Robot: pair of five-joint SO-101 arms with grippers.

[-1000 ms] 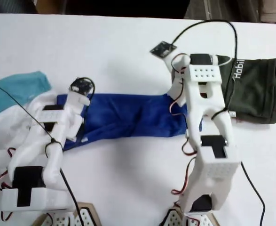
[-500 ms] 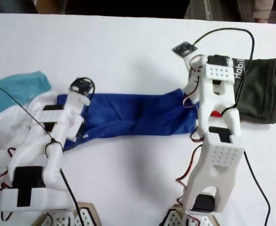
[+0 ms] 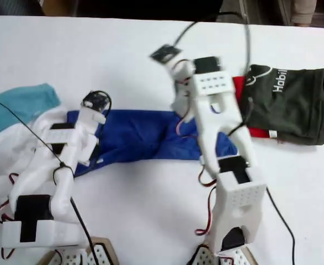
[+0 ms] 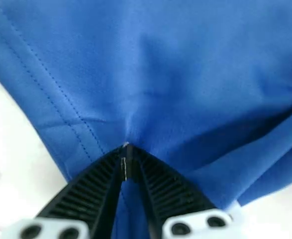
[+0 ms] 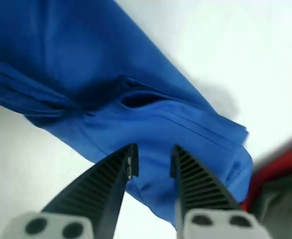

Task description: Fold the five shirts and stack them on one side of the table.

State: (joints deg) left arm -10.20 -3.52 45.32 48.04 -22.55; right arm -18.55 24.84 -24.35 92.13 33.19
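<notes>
A blue shirt [image 3: 145,135] lies stretched in a long band across the middle of the white table [image 3: 123,61]. My left gripper [image 3: 93,122] sits at its left end, shut on a pinch of the blue fabric [image 4: 150,74], with the fingertips [image 4: 120,158] pressed together. My right gripper [image 3: 179,106] hangs open just above the shirt's right part [image 5: 136,124], nothing between its fingers [image 5: 117,172]. A folded dark green shirt [image 3: 291,105] lies at the right on a red shirt [image 3: 240,88].
A teal shirt [image 3: 18,104] and a white shirt [image 3: 7,152] lie crumpled at the left edge, partly under the left arm. Red cloth [image 5: 280,164] and dark green cloth [image 5: 285,204] border the blue shirt's end. The far and near table areas are bare.
The right arm swung right toward the green shirt, drawing the blue shirt's end along, then came back left over the blue shirt. The left arm has kept still.
</notes>
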